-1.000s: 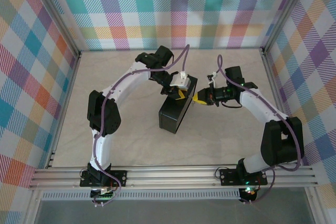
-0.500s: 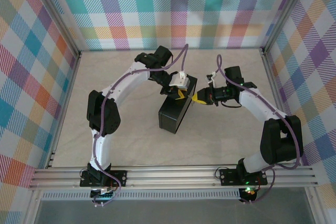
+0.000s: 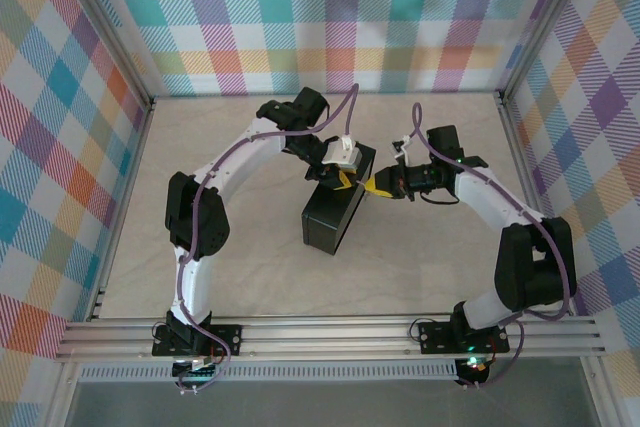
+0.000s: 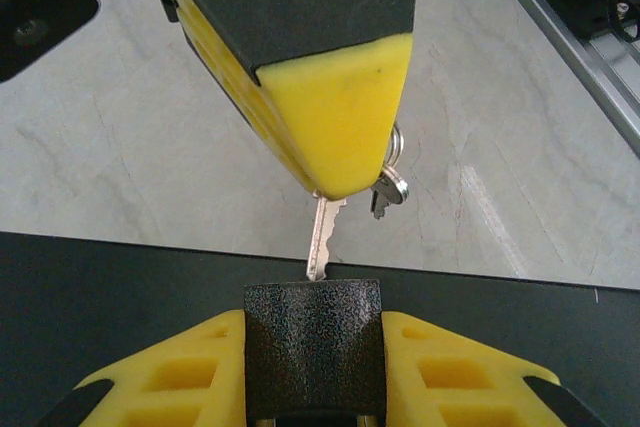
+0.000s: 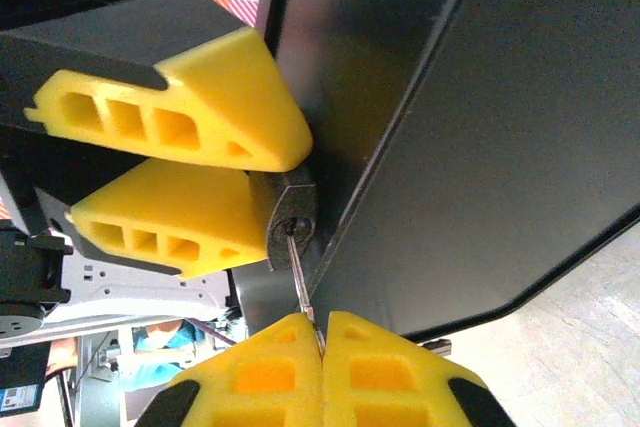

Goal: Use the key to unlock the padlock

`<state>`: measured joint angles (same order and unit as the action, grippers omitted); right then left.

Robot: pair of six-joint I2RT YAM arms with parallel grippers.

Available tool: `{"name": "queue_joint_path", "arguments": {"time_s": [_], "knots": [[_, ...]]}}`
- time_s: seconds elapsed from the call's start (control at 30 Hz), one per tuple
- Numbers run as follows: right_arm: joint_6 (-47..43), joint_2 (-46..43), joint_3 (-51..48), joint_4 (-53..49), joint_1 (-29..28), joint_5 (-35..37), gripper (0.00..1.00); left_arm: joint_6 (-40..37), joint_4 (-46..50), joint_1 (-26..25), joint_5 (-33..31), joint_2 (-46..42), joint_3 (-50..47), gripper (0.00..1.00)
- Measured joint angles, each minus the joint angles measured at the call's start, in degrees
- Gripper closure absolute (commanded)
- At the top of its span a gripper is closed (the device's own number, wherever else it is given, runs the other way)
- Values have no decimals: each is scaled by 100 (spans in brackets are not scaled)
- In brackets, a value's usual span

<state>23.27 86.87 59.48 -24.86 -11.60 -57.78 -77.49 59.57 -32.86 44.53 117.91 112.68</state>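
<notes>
Left hand (image 3: 342, 180) and right hand (image 3: 377, 187) meet tip to tip above a black box (image 3: 328, 222) lying on the worktop (image 3: 250, 267); the box looks shut, so I cannot tell what is inside.

From the left wrist, the left hand clamps the padlock (image 4: 313, 337). The key (image 4: 319, 237) has its tip at the keyway, and a spare key (image 4: 389, 190) dangles beside it.

From the right wrist, the right hand is closed on the key. It should push straight along the blade, seat it fully, then twist.

No writing, brand or number can be read on the padlock (image 4: 312, 347) or key (image 4: 318, 237).
</notes>
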Motion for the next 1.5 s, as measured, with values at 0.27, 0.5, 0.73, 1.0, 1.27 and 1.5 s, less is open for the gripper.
{"name": "queue_joint_path", "arguments": {"time_s": [0.27,0.5,0.73,1.0,1.27,1.5], "knots": [[2,63,0,57,0,-2,96,0,2,0,0,0,0,72],[-24,63,0,46,0,7,96,0,2,0,-2,0,0,72],[-22,26,0,39,0,24,96,-13,4,0,-2,0,0,72],[-24,-146,0,39,0,9,96,-13,4,0,-2,0,0,72],[-24,-146,0,42,0,4,96,-13,4,0,-2,-2,0,72],[-24,-142,0,42,0,4,96,-13,4,0,-2,-2,0,73]]}}
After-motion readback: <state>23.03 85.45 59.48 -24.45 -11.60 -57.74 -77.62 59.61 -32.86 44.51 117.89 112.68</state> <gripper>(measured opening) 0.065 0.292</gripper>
